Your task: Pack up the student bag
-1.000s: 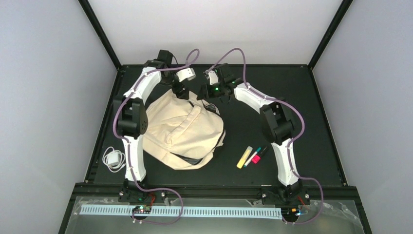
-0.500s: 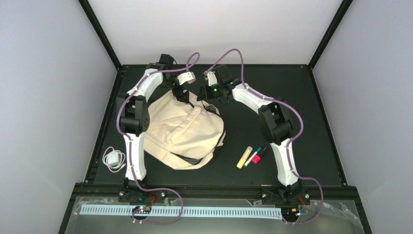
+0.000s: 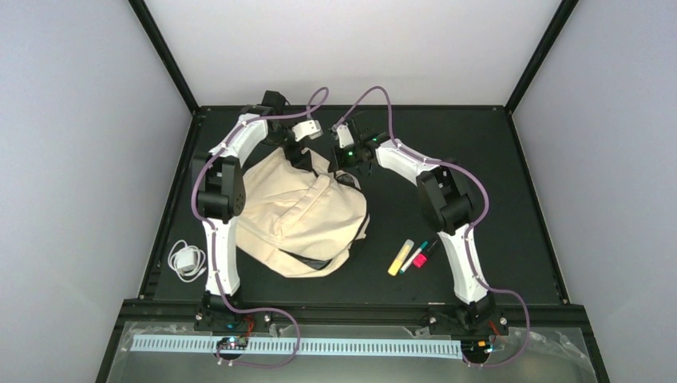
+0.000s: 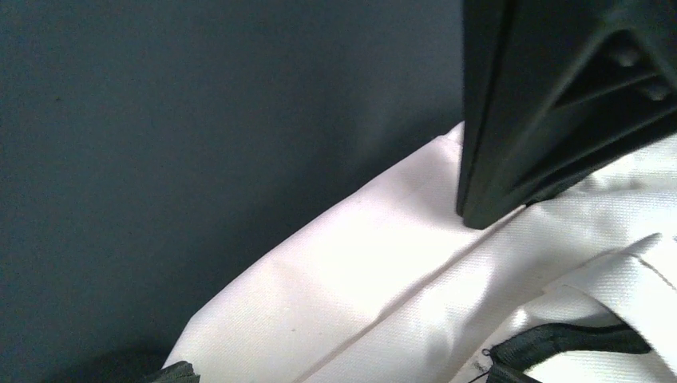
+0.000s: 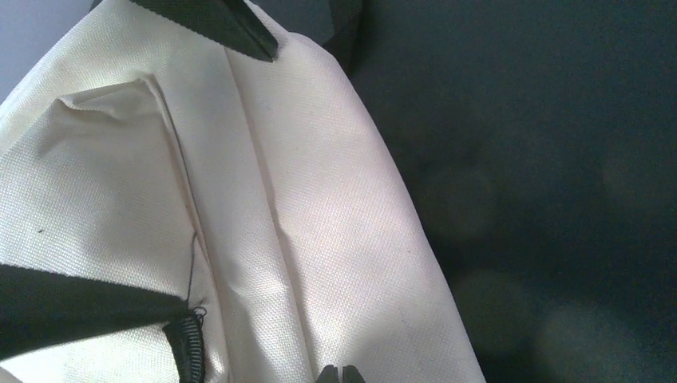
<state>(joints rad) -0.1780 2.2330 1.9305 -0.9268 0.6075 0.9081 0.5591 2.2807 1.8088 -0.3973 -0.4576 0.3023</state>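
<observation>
top view, bag: bag (image 3: 299,215) lies on table (image 3: 495,159), left of centre, between the arms.
top view, grippers: left gripper (image 3: 297,155) and right gripper (image 3: 351,165) both at the bag's far end.
top view, other: markers (image 3: 411,257) right of bag; white charger (image 3: 185,260) left of it.
left wrist, left gripper: spread; both fingertips (image 4: 551,112) in view at the bottom edge.
right wrist, right gripper: fingertips (image 5: 329,375) pressed together over cloth near its edge; pinch on cloth cannot be told. Black strap (image 5: 80,307) at left.
</observation>
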